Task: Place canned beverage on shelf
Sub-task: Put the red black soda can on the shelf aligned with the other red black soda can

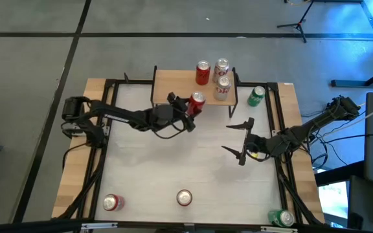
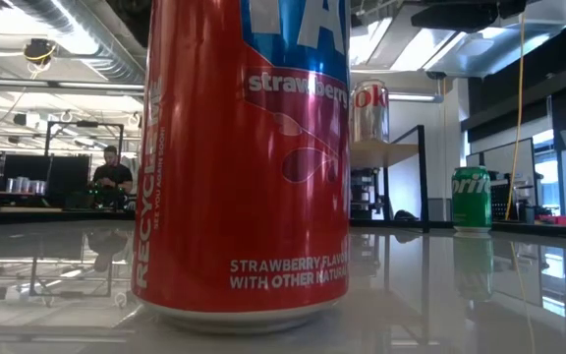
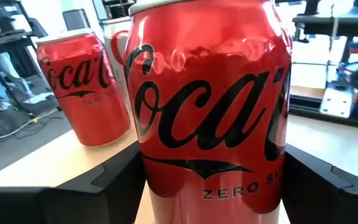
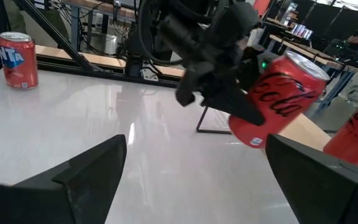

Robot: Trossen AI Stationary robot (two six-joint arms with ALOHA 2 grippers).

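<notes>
My left gripper (image 1: 195, 107) is shut on a red Coke Zero can (image 1: 197, 101), held at the near edge of the shelf (image 1: 173, 84). The shelf's light-wood top (image 3: 42, 162) carries another red Coke Zero can (image 3: 82, 87) and two silver cans (image 1: 222, 77). In the right wrist view the held can (image 4: 278, 99) is tilted beside a black shelf leg (image 4: 202, 121). Toward the table's right, my right gripper (image 1: 228, 137) stands open, with nothing between its fingers. My left gripper pinches the can's side wall (image 3: 166, 186) between its two fingers (image 3: 104, 186), low on the can. The fingers reach in about level from the table's left. The can is lifted clear of the table and tilted in the right wrist view.
A green can (image 1: 256, 96) stands on the table just right of the shelf. Along the near edge stand a red can (image 1: 112, 202), a red strawberry can (image 2: 244, 157) close before the low camera, and a green can (image 1: 281, 218). A black frame (image 1: 102, 129) borders the table.
</notes>
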